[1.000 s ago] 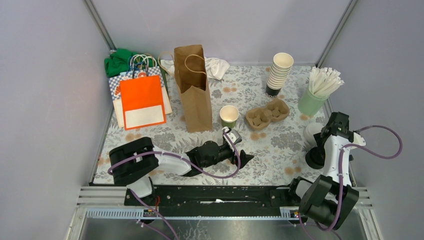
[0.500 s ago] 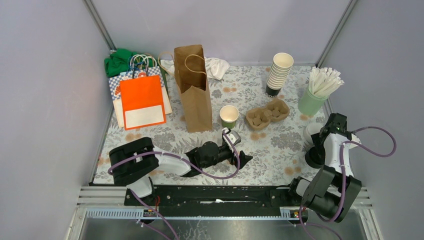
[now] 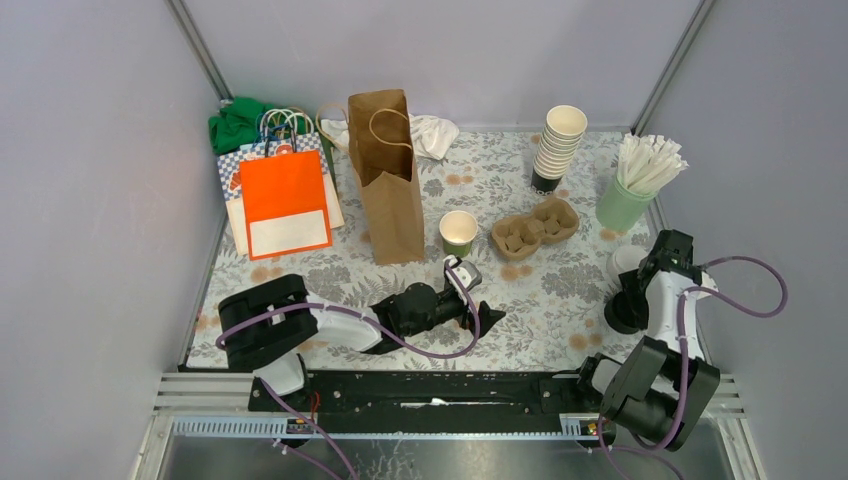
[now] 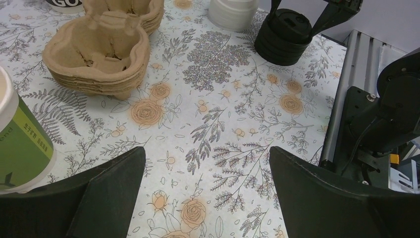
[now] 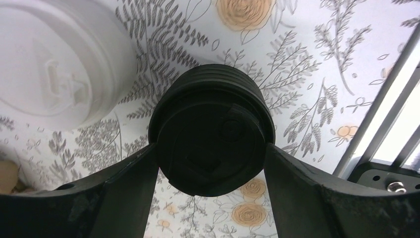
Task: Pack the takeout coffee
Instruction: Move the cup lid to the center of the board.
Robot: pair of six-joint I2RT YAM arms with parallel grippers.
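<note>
Orange bag (image 3: 285,200) stands propped at your far left, and just right of it the brown bag (image 3: 385,175) stands upright with its mouth open; you cannot see inside it. Your green cup (image 3: 458,232) stands mid-table, open-topped with its white inside showing, just right of the brown bag's foot. Your left gripper (image 4: 208,163) hovers over the cloth near that cup, jaws spread wide with only cloth between them. Right of the cup sits the pulp tray (image 3: 535,227), a nested stack with bare wells. Behind it rises the cream cup stack (image 3: 555,148), and further right is the pale cup (image 3: 622,205) packed with white sticks. Near the right edge, white lids (image 4: 233,12) and black lids (image 4: 285,39) sit in two stacks just beside each other. Your right gripper (image 5: 212,151) straddles the black stack, one finger at each side of its rim; they pinch it. Open cloth runs between the tray and the near rail (image 4: 356,64). The floral cloth (image 3: 560,290) covers the table, with plain lilac walls on three sides.
</note>
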